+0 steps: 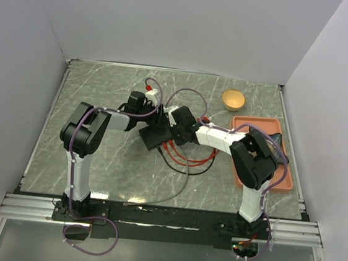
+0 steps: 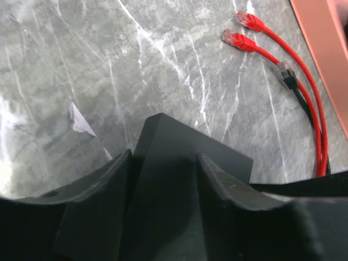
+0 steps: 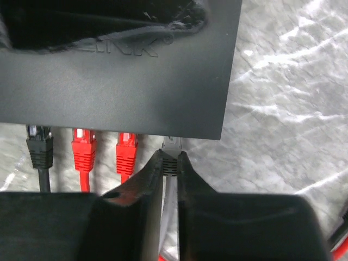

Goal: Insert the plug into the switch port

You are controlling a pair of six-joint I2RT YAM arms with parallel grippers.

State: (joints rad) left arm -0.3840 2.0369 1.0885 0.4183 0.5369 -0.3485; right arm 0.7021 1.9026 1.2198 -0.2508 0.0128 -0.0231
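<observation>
— Well, whereabouts for the plug (image 3: 172,145)?

— Grey, pinched between the fingers of the right gripper (image 3: 171,159), which stand nearly closed around its boot. Sits at the edge of the black box (image 3: 136,81), at the right end of the row in the right wrist view, nose under the lip.

— Fully home in the port?

— Cannot tell; hidden from above by the box's edge. Probably seated or close to it, judging by how level it stands with the ones beside it.

— Which way from fingers to port?

— Straight ahead of the fingertips, along the plug's own length, square to the box's edge. Calls for a push along that line at most, with no sideways shift.

— Nearer arm?

— Right, clearly. As for the left gripper (image 2: 165,155): hangs over the box's top from the opposite side, fingers about half apart, with a corner of the box poking out beyond them. Pressing down or merely hovering: cannot tell. Clasps nothing by the sides.

— And the count?

— Four plugs along that edge: one black plug (image 3: 39,142), two red plugs (image 3: 84,144) (image 3: 126,144), one grey. Three loose ends on the table (image 2: 81,65) between box and tray (image 1: 259,122): two red (image 2: 249,20) (image 2: 235,38), one black (image 2: 286,73). One box, one orange tray, one small bowl (image 1: 232,100) at far right.
</observation>
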